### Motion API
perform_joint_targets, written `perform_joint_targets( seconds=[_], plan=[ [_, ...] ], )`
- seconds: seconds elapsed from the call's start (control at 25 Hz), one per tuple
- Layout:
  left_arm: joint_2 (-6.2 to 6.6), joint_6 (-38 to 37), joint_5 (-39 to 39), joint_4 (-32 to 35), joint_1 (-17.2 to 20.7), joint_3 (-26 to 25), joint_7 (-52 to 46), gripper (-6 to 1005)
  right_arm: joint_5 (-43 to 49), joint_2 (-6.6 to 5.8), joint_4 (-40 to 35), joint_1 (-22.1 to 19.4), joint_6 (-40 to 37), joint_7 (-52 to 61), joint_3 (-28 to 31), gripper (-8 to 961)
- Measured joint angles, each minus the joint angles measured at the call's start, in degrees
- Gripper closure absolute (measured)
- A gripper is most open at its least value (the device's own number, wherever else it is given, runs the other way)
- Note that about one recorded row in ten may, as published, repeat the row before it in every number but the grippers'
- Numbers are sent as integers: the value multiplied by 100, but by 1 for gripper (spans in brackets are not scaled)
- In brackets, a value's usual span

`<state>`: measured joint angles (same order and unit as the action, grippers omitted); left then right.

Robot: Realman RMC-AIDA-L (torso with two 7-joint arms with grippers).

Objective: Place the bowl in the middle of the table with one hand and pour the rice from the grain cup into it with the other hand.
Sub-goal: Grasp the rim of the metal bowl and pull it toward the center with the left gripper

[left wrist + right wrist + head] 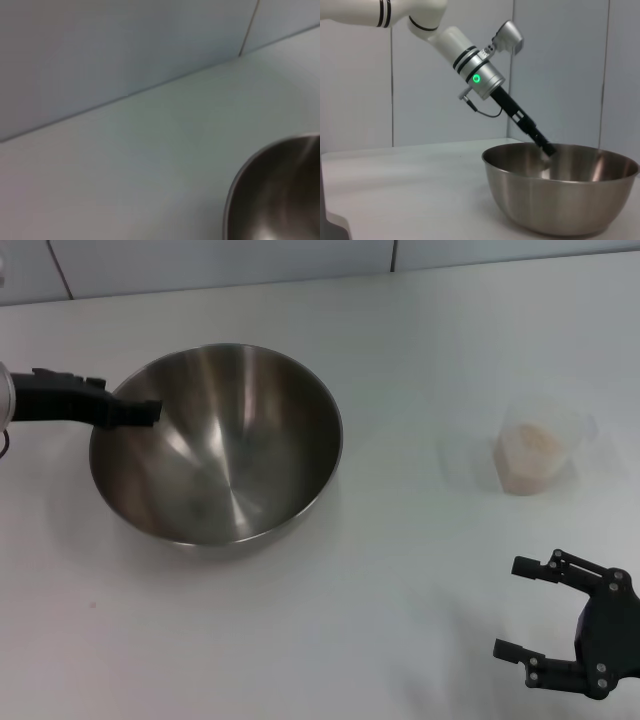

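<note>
The steel bowl [225,445] stands on the white table [380,580], left of the middle. My left gripper [140,413] is at the bowl's left rim, open, with its tips reaching just inside; the right wrist view shows it [546,147] at the rim of the bowl [560,200]. The bowl's edge also shows in the left wrist view [280,195]. The clear grain cup [537,455] stands at the right with pale rice [532,445] inside. My right gripper [506,607] is open and empty, near the table's front right, well short of the cup.
A pale wall [220,265] runs along the table's far edge. Bare tabletop lies between the bowl and the cup.
</note>
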<state>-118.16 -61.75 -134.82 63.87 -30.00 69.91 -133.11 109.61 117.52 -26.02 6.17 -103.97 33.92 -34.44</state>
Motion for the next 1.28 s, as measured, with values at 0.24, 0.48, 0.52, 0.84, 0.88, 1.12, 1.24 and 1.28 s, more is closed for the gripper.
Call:
perform_joint_targets(
  seconds=[0.24, 0.48, 0.52, 0.84, 0.88, 1.12, 1.24, 1.28],
  plan=[
    [-14, -37, -48, -39, -19, -3, -85, 162, 7, 8, -35, -2, 0, 0, 0, 127],
    [2, -212, -59, -35, -62, -4, -162, 165, 13, 7, -35, -2, 0, 0, -1, 127],
    [2, -212, -59, -35, -62, -4, -162, 204, 13, 7, -35, -2, 0, 0, -1, 127],
    [11, -389, -71, -188, -261, -5, -84, 532, 23, 7, -35, -3, 4, 0, -1, 127],
    [14, -399, -71, -194, -270, -8, -89, 575, 23, 7, -35, -6, 6, 0, -1, 127],
    [22, -583, -110, -295, -415, -223, -64, 715, 33, 7, -35, -17, 10, 3, -1, 127],
    [17, -633, -166, -345, -483, -269, -60, 785, 34, 7, -35, -19, 19, 2, -1, 127],
    [17, -646, -177, -368, -507, -283, -60, 808, 34, 7, -35, -19, 22, 2, -1, 127]
  ],
)
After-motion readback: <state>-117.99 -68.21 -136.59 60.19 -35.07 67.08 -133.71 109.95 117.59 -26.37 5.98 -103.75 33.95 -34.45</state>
